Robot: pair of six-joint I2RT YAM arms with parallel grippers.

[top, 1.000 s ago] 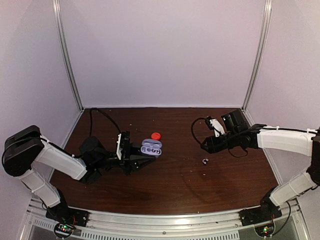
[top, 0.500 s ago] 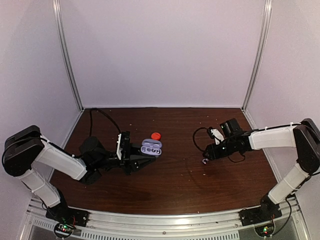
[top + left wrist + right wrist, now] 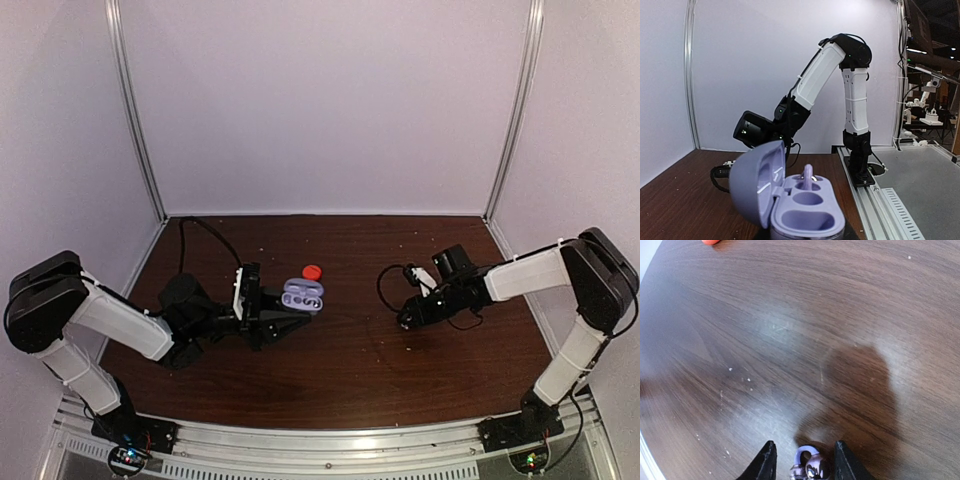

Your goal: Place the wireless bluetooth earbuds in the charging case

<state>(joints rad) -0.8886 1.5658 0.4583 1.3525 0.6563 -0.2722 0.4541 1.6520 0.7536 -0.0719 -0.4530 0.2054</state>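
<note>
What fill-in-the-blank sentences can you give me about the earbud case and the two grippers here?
1. The case has its lid ____.
2. The left gripper holds the ____.
3. The loose earbud lies on the table ____ the fingers of the right gripper.
4. With the seated earbud standing in the case, the count inside is ____.

Missing words: open; case; between; one.

Top overlooks table (image 3: 350,375); left wrist low, sideways; right wrist close, downward.
</note>
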